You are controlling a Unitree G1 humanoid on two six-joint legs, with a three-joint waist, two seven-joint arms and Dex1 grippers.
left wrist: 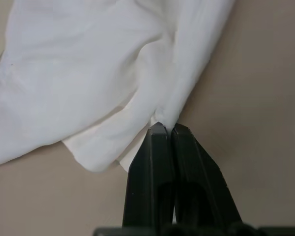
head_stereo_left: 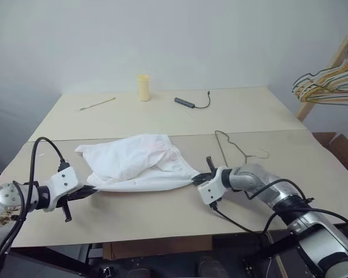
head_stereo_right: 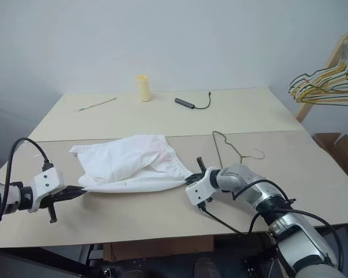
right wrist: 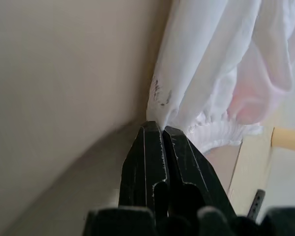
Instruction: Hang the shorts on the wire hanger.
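The white shorts lie crumpled on the beige table, stretched between both grippers along their near edge. My left gripper is shut on the shorts' left corner. At the right corner my right gripper is shut on the cloth, beside the gathered waistband. A faint pink mark shows on the cloth. The wire hanger lies flat on the table to the right of the shorts, just beyond my right gripper.
At the table's back stand a yellow cup, a thin stick and a dark adapter with a cable. A wooden rack with several wire hangers stands past the table's right edge.
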